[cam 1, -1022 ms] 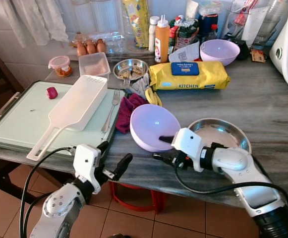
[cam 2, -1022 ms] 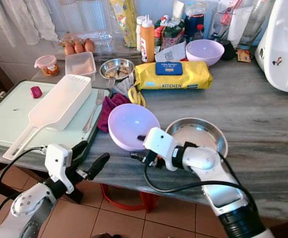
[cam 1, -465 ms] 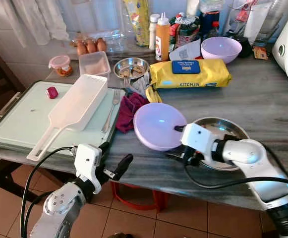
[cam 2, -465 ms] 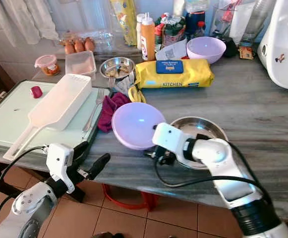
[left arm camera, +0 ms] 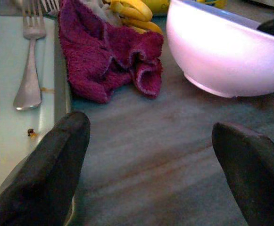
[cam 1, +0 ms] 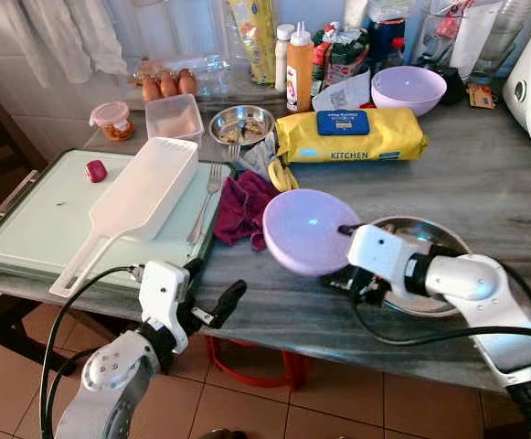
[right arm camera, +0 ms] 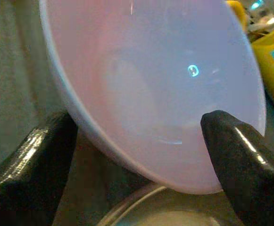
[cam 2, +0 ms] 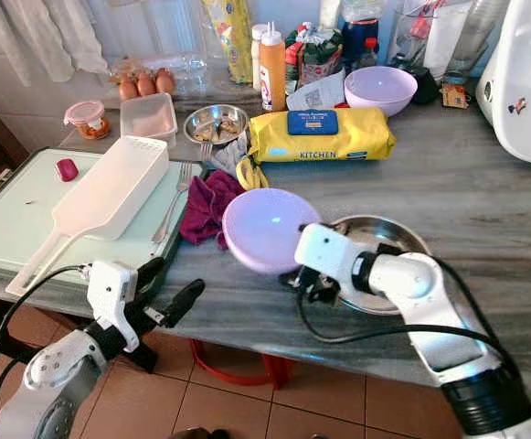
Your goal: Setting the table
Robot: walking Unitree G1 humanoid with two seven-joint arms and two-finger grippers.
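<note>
Now the right gripper (right arm camera: 137, 155), pinching the lilac bowl's (cam 1: 311, 230) rim, has carried it rightward; left gripper (cam 1: 212, 294) spread, unmoved.

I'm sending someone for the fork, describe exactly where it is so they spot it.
Start at the pale green tray on the counter's left end. Beside the long white handled container, along the tray's right edge, lies the metal fork, tines away from the robot, next to the maroon cloth.

The right silver arm reaches in bent, its tool (cam 1: 347, 256) pinching something. The left tool (cam 1: 212, 293) hangs low, fingers spread.
</note>
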